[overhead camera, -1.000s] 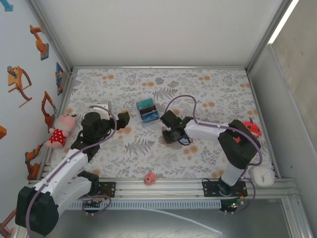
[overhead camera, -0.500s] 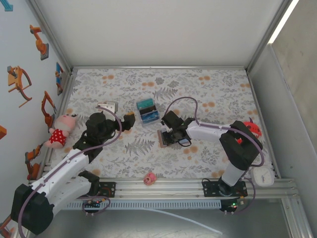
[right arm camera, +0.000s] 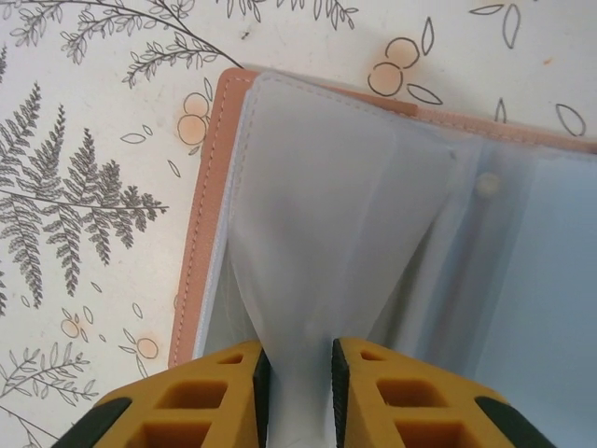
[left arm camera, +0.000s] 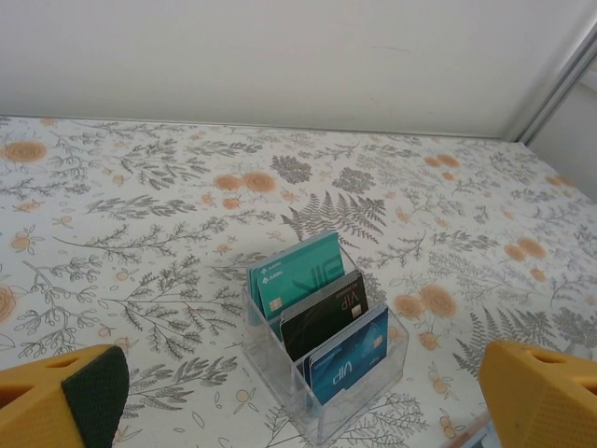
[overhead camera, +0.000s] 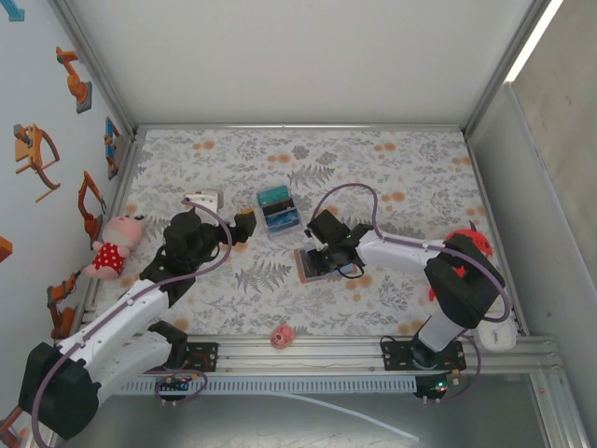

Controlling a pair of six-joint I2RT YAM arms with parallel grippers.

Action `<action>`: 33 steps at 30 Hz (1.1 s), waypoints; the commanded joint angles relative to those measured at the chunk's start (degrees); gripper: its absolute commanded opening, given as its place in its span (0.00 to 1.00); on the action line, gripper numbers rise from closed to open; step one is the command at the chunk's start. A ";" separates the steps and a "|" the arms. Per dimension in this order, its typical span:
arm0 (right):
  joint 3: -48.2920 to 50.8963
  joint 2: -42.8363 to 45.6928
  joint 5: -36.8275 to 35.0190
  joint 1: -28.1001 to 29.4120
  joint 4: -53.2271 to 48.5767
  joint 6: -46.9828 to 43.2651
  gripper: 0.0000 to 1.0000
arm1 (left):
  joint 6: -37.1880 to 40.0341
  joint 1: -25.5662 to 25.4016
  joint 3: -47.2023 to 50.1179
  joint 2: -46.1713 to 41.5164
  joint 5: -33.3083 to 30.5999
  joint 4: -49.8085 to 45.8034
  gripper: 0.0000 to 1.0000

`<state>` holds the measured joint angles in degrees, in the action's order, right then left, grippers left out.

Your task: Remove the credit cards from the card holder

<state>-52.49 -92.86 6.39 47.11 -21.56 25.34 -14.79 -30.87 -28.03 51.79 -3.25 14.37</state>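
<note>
In the top view, the left gripper (overhead camera: 239,227) is held wide open left of centre. The right gripper (overhead camera: 324,263) is pinched onto the card holder (overhead camera: 306,266).

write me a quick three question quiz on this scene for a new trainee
1. How many cards stand in the clear rack?
2. True or false: the left gripper is shut.
3. What does the right gripper pinch? A) a card B) the pale inner sleeve of the wallet C) nothing
Key: 1. three; 2. false, its jaws stand wide open; 3. B
</note>
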 commanded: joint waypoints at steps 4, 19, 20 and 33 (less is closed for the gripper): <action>-1.86 1.37 -3.98 0.26 -4.45 0.01 0.26 | 0.64 -0.72 -1.84 0.36 -1.27 2.33 0.97; -3.62 3.20 -11.20 -0.20 -9.53 0.18 0.36 | 1.90 -1.64 -3.76 1.55 -2.33 0.58 0.97; -3.65 3.36 -11.44 -0.26 -9.64 0.23 0.36 | 2.00 -1.73 -3.80 1.62 -2.33 0.55 0.97; -2.44 5.88 -12.98 -4.96 -9.73 0.21 0.38 | 3.22 -2.87 -5.11 2.95 -3.52 -0.17 0.97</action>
<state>-54.28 -88.84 -4.93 43.13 -29.80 25.34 -13.02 -33.36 -31.05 54.52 -6.02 14.33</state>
